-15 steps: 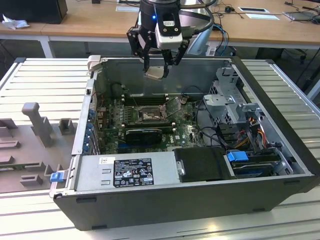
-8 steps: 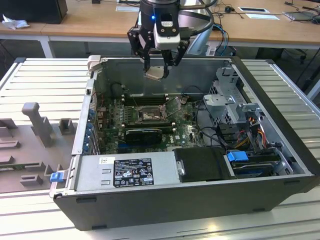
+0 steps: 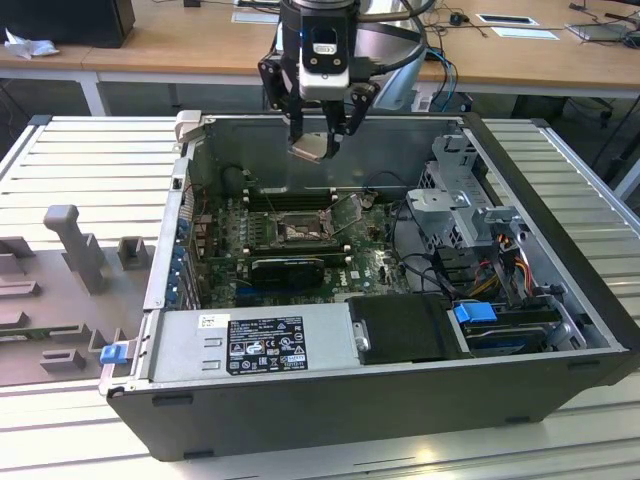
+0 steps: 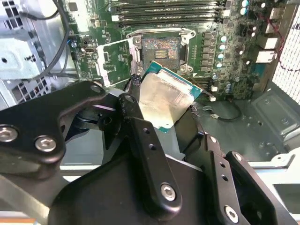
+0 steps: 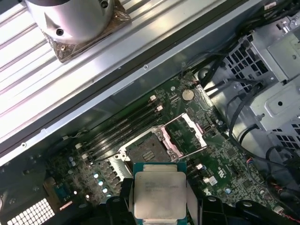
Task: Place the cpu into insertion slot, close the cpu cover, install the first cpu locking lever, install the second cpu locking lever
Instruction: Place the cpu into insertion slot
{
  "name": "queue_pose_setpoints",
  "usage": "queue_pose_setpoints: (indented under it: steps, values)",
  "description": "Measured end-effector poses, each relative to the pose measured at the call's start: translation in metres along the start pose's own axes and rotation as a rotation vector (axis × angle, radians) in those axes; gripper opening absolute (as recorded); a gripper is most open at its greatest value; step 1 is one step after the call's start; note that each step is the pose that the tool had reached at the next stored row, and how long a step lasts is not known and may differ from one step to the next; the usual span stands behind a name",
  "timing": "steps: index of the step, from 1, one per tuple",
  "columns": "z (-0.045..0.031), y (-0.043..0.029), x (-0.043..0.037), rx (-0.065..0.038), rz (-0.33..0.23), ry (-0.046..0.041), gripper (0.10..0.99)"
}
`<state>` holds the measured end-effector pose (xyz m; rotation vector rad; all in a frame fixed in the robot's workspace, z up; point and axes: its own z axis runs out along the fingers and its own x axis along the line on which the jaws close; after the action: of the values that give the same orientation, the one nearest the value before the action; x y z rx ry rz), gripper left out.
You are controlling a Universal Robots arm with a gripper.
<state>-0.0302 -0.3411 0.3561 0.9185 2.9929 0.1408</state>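
- Clamped on the cpu [image 5: 160,190]: black fingers [image 4: 138,123] of the gripper [image 3: 318,138] pressed against two opposite edges of the chip, nothing else between them.
- Held in mid-air, pale metal face turned toward the first wrist view, thin green rim showing around it; seen tilted in the second wrist view.
- In the exterior view, hanging above the motherboard [image 3: 375,265] near the far wall of the open computer case [image 3: 350,410], well apart from the board below.
- Down on the board, under and a little ahead of the chip: the insertion slot [image 5: 145,152], uncovered, dark frame around a greyish contact field, nothing seated in it.
- Just beside the slot, hinged at one edge and swung up and open: the cpu cover [image 5: 185,133], a silver frame with a square window, board visible through it; to the exterior view's right of the slot.
- Along the slot's far side, parallel to it: long black memory slots [image 4: 168,14].
- Near the cover in the first wrist view: a round silver coin battery [image 5: 188,94].
- Further out, at the exterior view's right end of the case: a perforated metal drive cage [image 3: 450,190] with black cables looping past it.
- Along the near edge of the case: a grey power supply [image 3: 255,342] with a labelled top, and a blue clip [image 3: 113,352] at the corner.
- Under everything: a ridged metal table [image 3: 90,150], with grey moulded fixtures [image 3: 75,245] on the exterior view's left.
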Motion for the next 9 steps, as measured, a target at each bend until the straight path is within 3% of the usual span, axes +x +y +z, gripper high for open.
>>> queue_pose_setpoints:
  steps: [9]
  values:
    - [0.0010,-0.0001,0.0000,-0.002,0.123,-0.0114,0.537]
